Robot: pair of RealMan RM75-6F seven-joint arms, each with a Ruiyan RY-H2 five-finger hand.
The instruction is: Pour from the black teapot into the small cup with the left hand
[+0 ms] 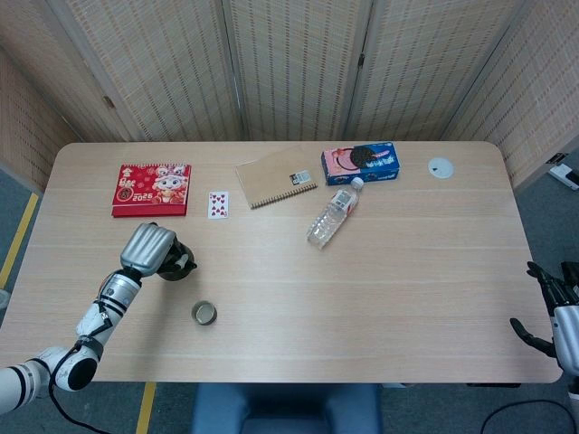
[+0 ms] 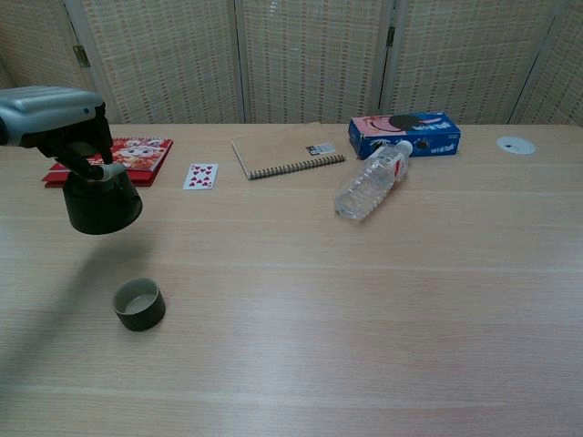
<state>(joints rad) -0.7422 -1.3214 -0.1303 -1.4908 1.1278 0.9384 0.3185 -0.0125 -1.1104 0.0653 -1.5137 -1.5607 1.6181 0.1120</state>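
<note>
Left hand (image 2: 53, 114) has the black teapot (image 2: 102, 200) in its grip — fingers wrapped over the top of it, holding it up off the table (image 2: 383, 300) so there's a clear shadow underneath. The pot looks about upright. In the head view the same hand (image 1: 148, 248) covers most of the teapot (image 1: 175, 264), so only the dark edge pokes out.

The small cup (image 2: 138, 304) sits on the table nearer the robot than the teapot and a bit to its right, not touching it; from above the cup (image 1: 204, 313) shows a pale inside. The teapot isn't over the cup, it's off to the side.

Using the teapot as the anchor: the red booklet (image 1: 151, 188) lies flat just beyond it, the playing card (image 1: 218, 204) beyond and slightly right, then the spiral notebook (image 1: 276, 183) further right. The water bottle (image 1: 333, 215) lies on its side well to the right of the teapot, with the blue cookie box (image 1: 360, 162) behind it. A small white disc (image 1: 440, 166) sits far right near the back edge.

Right hand (image 1: 554, 312) hangs off the right edge of the table, well apart from everything — fingers spread and loose, nothing in them.
</note>
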